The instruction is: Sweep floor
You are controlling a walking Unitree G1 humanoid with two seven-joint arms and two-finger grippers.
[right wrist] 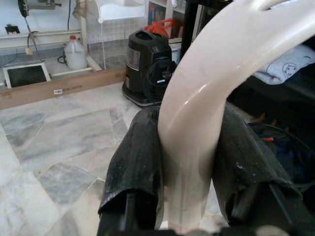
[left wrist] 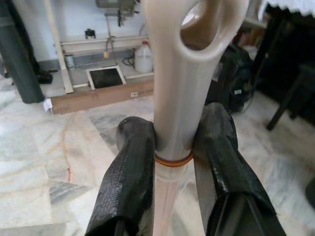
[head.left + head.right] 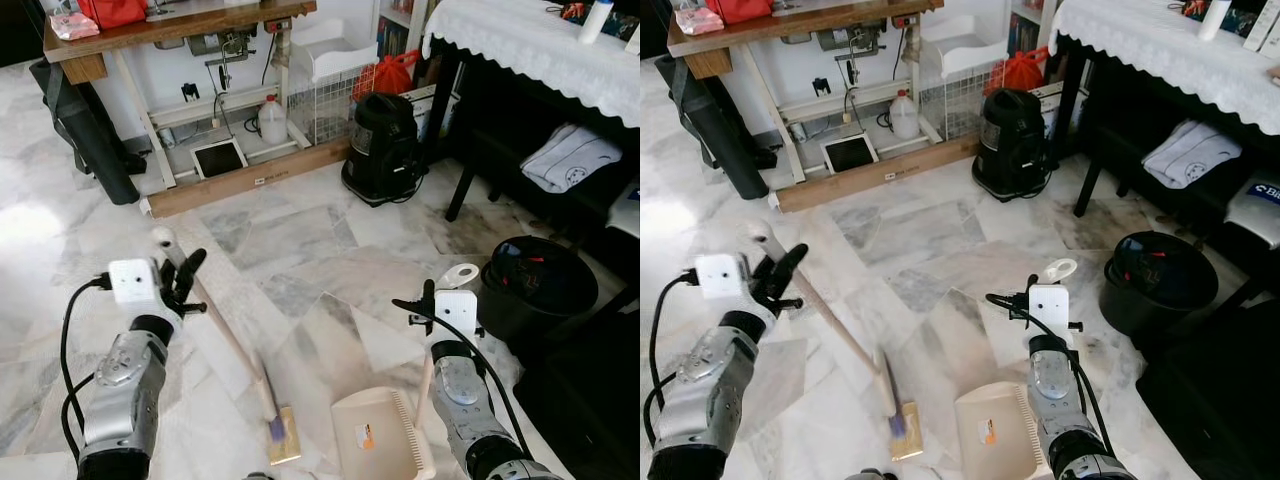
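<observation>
Cream broom handle clenched in my left fingers; head down on floor at 5 o'clock. Right fingers grasping dustpan handle, pan just beside broom head.

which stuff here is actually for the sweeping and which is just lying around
For the sweeping:
- broom, held by the left gripper
- dustpan, its handle held by the right gripper

Just lying about:
- black vacuum cleaner
- black bucket
- white jug
- red bag
- wooden table
</observation>
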